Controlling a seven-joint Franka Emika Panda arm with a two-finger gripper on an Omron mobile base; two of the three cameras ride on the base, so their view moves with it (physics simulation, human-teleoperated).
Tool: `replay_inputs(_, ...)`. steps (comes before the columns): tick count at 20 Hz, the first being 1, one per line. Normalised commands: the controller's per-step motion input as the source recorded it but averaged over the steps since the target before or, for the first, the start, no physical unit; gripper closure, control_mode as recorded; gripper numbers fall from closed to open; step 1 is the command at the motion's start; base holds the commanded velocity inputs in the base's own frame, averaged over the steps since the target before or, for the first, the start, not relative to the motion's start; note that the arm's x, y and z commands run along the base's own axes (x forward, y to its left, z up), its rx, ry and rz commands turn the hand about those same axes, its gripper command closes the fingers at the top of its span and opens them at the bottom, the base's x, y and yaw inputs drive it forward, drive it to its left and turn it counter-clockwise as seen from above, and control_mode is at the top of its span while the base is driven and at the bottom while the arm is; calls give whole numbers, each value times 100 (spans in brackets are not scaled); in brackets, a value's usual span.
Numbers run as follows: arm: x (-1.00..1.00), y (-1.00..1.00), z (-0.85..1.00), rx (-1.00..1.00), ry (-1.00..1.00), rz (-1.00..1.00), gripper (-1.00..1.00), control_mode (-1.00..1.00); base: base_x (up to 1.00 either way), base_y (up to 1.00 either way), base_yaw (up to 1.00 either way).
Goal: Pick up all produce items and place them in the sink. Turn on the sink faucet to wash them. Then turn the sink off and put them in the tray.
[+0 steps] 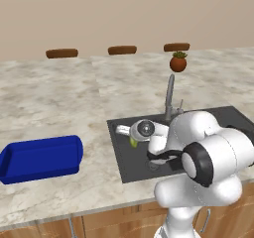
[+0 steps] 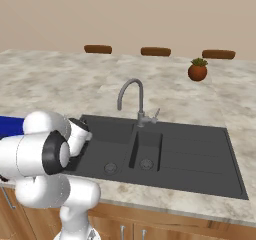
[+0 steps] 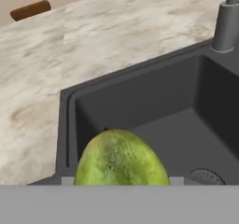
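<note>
Hanging low over the left basin of the sink (image 2: 200, 149), the gripper (image 1: 130, 134) appears to hold the yellow-green fruit (image 3: 120, 160) between its fingers, close to the basin's near-left corner. Open basin floor spreads toward the drain (image 2: 110, 168) and faucet (image 2: 134, 100); the blue tray (image 1: 42, 158) sits on the counter (image 1: 59, 93) left of the sink.

Sink (image 2: 200, 154): matt dark grey. Faucet (image 2: 134, 96): smooth grey metal. Desk (image 1: 49, 93): veined marble-look. Tray (image 1: 42, 158): glossy blue plastic.
</note>
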Motion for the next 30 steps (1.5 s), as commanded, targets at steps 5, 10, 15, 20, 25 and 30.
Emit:
replay_inputs(5, 0, 39, 88, 0, 5, 0, 100, -100, 0, 0, 0)
replay_inputs(10, 0, 48, 74, 0, 12, 0, 100, -100, 0, 0, 0)
replay_inputs(15, 0, 57, 64, 0, 17, 0, 100, -100, 0, 0, 0)
replay_inputs(20, 0, 63, 17, -1, 16, 0, 100, -100, 0, 0, 0)
replay_inputs(25, 0, 68, 0, -2, 15, 0, 100, -100, 0, 0, 0)
replay_inputs(30, -14, 39, -16, -2, 9, 2, 100, -100, 0, 0, 0)
